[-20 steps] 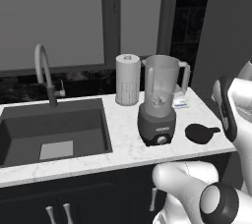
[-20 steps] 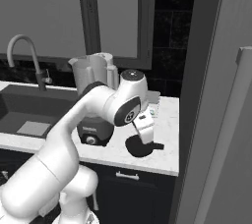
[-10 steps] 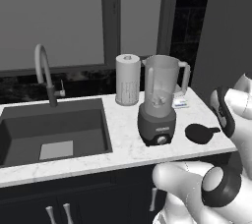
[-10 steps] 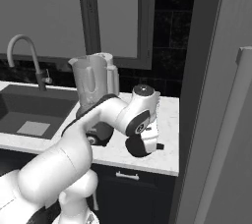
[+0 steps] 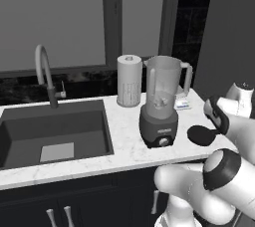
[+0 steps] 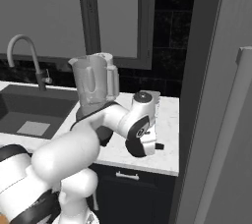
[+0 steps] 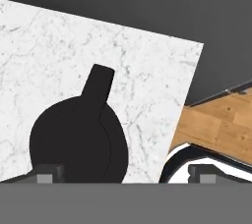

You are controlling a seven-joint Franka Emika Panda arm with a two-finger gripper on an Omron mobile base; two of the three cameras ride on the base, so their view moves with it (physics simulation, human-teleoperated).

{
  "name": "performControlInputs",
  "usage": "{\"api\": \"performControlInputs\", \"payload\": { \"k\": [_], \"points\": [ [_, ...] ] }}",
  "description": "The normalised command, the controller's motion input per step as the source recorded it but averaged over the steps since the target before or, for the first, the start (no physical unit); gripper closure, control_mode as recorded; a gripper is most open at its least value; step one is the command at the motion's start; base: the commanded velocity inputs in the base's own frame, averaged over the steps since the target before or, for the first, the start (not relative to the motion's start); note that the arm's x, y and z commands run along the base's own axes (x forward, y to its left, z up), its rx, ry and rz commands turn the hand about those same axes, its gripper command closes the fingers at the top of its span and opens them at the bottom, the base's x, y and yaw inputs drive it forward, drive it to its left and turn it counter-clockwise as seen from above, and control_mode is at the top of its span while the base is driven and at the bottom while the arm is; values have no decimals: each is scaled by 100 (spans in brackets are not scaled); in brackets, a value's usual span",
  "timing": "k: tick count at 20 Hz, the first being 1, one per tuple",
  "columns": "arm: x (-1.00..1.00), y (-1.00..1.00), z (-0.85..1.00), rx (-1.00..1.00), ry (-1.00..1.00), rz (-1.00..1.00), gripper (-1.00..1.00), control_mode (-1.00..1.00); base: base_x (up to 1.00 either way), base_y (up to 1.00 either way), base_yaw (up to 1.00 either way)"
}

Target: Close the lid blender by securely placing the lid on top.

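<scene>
Lying flat on the marble tabletop, the lid points its tab away from the tool, whose jaws stand released. It sits near the tabletop's right edge, apart from the uncovered blender.

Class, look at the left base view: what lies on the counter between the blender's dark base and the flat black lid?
Nothing: bare white marble counter separates the clear-jarred, dark-based blender from the flat black round lid.

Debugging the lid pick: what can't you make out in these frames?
- Lid, hand view: near edge hidden behind the gripper.
- Gripper, right base view: fingertips blurred into the hand, gap unreadable.
- Blender, right base view: base hidden behind the arm.
- Small item behind the blender, left base view: too small to identify.
</scene>
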Motion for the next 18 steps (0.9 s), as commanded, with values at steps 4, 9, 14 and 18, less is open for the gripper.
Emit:
{"api": "performControlInputs", "payload": {
  "k": [4, 9, 14, 18],
  "points": [
    [26, -28, -22, 1, 0, 0, -100, -100, 0, 0, 0],
    [25, -27, -27, 1, 0, 0, -100, -100, 0, 0, 0],
    [22, -7, -30, 0, 3, 0, -100, -100, 0, 0, 0],
    [19, -13, -30, 0, 3, 0, -100, -100, 0, 0, 0]
  ]
}}
